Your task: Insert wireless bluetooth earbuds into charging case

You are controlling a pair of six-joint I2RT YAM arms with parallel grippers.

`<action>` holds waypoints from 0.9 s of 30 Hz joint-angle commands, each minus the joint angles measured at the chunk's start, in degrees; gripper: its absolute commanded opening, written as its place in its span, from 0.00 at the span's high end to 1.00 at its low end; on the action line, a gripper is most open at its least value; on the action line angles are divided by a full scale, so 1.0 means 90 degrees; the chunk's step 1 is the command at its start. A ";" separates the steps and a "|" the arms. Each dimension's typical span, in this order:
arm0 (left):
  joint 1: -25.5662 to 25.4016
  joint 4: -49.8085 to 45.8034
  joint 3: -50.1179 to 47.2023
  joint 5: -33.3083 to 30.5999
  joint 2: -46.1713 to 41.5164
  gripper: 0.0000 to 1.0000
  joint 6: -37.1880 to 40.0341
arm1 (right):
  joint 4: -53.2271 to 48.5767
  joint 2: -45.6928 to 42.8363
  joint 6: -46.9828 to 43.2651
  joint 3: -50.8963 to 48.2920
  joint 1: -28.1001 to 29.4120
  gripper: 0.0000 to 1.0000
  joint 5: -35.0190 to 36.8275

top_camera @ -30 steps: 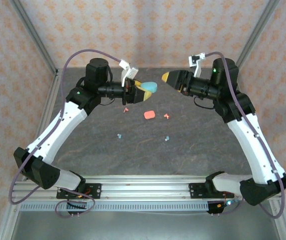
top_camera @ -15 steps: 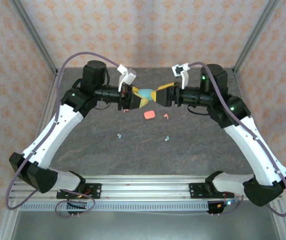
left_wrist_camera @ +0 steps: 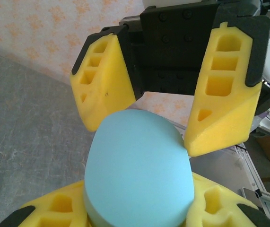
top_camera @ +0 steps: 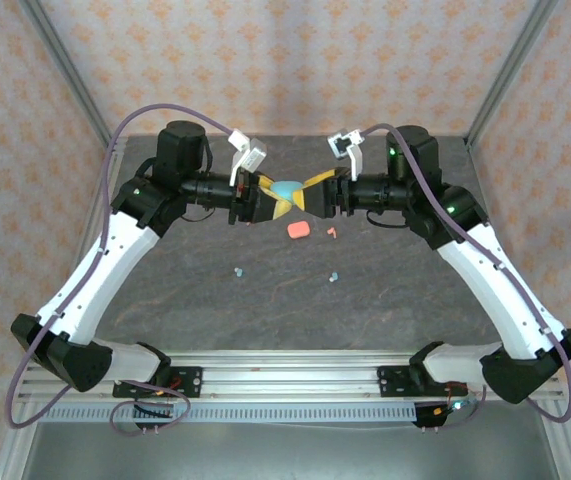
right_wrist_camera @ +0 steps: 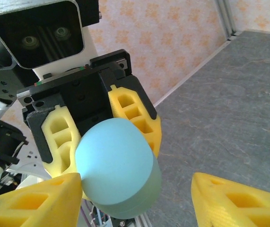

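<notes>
**Teal case held aloft between two arms**

The left tool (top_camera: 268, 199), reaching in from nine o'clock, is clenched on the teal case (top_camera: 287, 189). It holds the case above the table (top_camera: 405, 290) at twelve o'clock, probably so its partner can work the lid. The right tool (top_camera: 311, 194), in from three o'clock, is released, its fingers straddling the free end. Below lie the pink case (top_camera: 298, 229) and a pink earbud (top_camera: 332, 232). One teal earbud (top_camera: 237, 270) lies at seven o'clock of the pink case, a second teal earbud (top_camera: 333, 275) at five.

Overview; opposed wrist close-ups on case (left_wrist_camera: 137, 170)

Light-blue case (left_wrist_camera: 137, 175), yellow fingers (left_wrist_camera: 224, 94), salmon case (top_camera: 299, 229), grey mottled table (top_camera: 385, 290), peach floral walls (top_camera: 305, 60)
</notes>
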 commanded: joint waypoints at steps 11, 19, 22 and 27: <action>-0.0008 -0.0387 0.0581 0.0705 0.0236 0.83 0.0253 | 0.0482 0.0120 0.0313 0.0058 0.0033 0.37 -0.0482; -0.0008 -0.0518 0.0791 0.0842 0.0381 0.83 0.0304 | 0.1022 0.0055 0.0775 -0.0158 0.0057 0.56 -0.0302; -0.0008 -0.0510 0.0837 0.0857 0.0390 0.83 0.0324 | 0.1883 -0.0023 0.1678 -0.0524 0.0040 0.64 -0.0059; -0.0008 -0.0611 0.0895 0.0906 0.0386 0.83 0.0380 | 0.2453 0.0120 0.2767 -0.0637 0.0001 0.68 -0.0033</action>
